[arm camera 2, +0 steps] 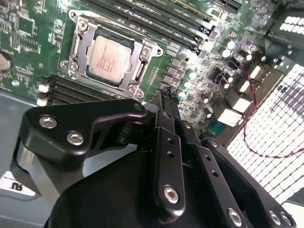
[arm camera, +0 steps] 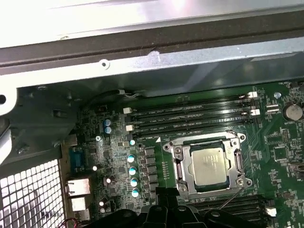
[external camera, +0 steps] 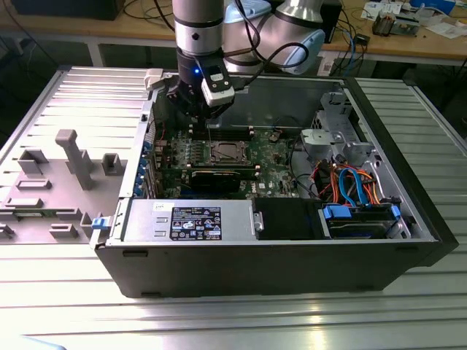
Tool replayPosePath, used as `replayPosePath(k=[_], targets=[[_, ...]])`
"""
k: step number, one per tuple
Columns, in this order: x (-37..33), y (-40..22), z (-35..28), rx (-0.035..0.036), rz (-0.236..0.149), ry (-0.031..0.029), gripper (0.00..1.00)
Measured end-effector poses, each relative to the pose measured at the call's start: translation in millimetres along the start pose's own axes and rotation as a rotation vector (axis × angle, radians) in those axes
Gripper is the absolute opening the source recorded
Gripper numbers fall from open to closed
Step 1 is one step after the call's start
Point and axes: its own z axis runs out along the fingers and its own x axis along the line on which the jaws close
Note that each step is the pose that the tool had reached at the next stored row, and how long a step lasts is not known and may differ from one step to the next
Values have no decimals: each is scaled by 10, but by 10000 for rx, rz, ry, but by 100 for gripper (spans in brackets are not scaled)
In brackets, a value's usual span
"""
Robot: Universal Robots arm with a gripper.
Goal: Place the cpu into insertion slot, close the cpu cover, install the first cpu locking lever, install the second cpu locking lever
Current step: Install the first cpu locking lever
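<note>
Robot arm at work inside an open computer case [external camera: 255, 266], which is standing on a ribbed metal table [external camera: 219, 321]. The black claw [arm camera 2: 165, 95] is hanging over the green circuit board [arm camera: 280, 152]. Its two fingers [arm camera 2: 169, 142] are pressing together at the tips and gripping nothing. In both wrist views the tips are sitting close to one corner of the socket [arm camera: 236, 164] without touching it.

The silver-grey chip [arm camera 2: 109, 59] is already lying flat in that socket, face up. The thin metal cover [arm camera: 178, 164] is lying down around it, so the chip is showing through the cover's square window. Whether the cover's levers are latched cannot be told. A row of long, dark memory slots [arm camera: 190, 118] is running along one side of the socket.

In the exterior view, the claw is hovering near the socket, towards the exterior view's left and closer to the far wall of the case. Grey plastic fixtures [external camera: 73, 157] are standing on the table close together, at the exterior view's left.
</note>
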Motion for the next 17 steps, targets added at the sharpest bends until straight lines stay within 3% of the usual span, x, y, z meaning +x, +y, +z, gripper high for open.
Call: replayPosePath(k=[2,8,11,12,14,15,17], targets=[[0,0,0,-3,-223,3,11],[0,0,1,-4,-268,3,11],[0,-1,2,-11,-737,10,11],[0,1,9,-17,-1052,10,11],[7,10,15,-19,-1119,-37,11],[10,26,16,-20,-1128,-42,11],[21,116,18,-21,-1170,-43,11]])
